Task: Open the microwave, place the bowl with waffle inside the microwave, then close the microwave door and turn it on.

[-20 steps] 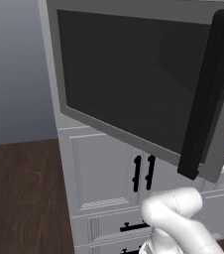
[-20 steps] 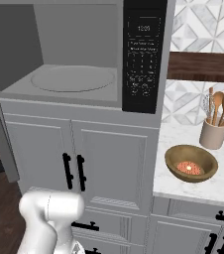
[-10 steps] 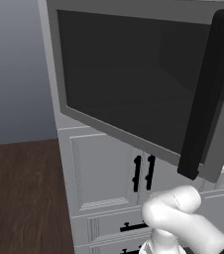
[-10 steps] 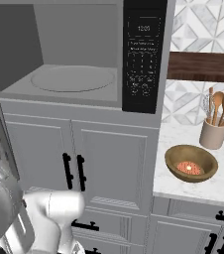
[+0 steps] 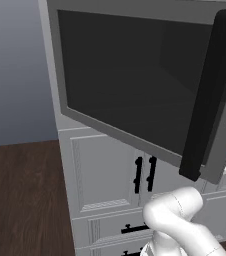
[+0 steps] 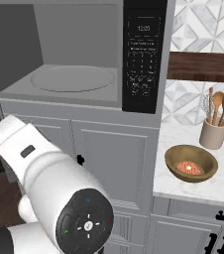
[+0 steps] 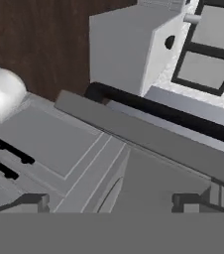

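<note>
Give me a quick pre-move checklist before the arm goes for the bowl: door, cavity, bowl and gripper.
1. microwave door swung open: ok, it stands wide in the left base view.
2. microwave cavity free for the bowl: ok, just the turntable plate on its floor.
3. bowl in place: ok, upright on the counter right of the microwave, something reddish inside.
4. Room around the bowl: ok, the utensil crock stands behind it, apart.
5. gripper ready to grasp: ok, fingertips spread wide with nothing between them.
6. Gripper clear of the door edge: cannot tell from the hand view.
</note>
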You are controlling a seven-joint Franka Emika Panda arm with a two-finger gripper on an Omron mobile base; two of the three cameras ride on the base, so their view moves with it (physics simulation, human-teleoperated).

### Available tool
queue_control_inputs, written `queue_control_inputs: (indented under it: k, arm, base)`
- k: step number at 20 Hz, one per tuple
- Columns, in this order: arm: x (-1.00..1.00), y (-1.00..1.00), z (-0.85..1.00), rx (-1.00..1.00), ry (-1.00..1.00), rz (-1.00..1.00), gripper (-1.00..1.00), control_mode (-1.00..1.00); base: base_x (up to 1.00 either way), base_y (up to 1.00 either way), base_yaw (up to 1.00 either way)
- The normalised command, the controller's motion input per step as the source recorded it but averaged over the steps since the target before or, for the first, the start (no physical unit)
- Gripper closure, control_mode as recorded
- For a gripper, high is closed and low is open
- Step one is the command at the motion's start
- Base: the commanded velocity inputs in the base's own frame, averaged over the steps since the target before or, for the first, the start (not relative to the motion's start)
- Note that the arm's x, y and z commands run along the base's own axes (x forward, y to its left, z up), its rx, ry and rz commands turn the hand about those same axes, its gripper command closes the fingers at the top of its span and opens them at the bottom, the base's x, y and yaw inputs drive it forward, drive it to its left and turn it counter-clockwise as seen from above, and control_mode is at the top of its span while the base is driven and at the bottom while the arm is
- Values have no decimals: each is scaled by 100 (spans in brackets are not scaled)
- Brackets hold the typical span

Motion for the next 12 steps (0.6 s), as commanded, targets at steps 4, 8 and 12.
queue_control_inputs:
  k: [4,8,12]
  arm:
    - [56,4,-7,13,-40,29,-100,-100]
    - [61,13,0,9,-1,31,-100,-100]
    - [40,57,-8,0,1,28,-100,-100]
  base:
    - [0,0,0]
    - [0,0,0]
    - [0,0,0]
